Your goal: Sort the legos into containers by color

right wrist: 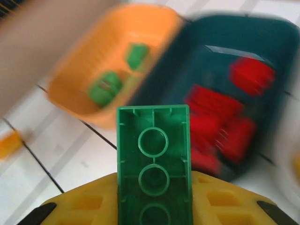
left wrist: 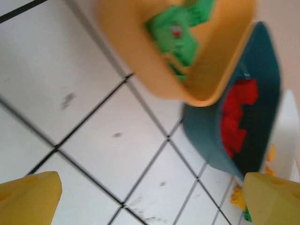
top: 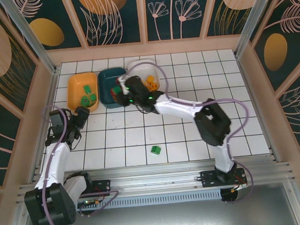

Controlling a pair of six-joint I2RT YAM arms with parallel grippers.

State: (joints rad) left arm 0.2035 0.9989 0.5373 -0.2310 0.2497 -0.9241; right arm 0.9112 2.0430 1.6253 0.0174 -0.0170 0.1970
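Right fingers clamped on green brick; I'd carry it clear of teal tray, centre over orange tray, drop low; left fingers spread open

green brick: I'm seeing smooth, glossy plastic with moulded tubes.
teal tray: it's looking like shiny plastic, catching a highlight.
orange tray: I'm reading smooth plastic.
counter: tiles are looking smooth, scuffed in spots.
right fingers: I'm seeing matt yellow plastic.
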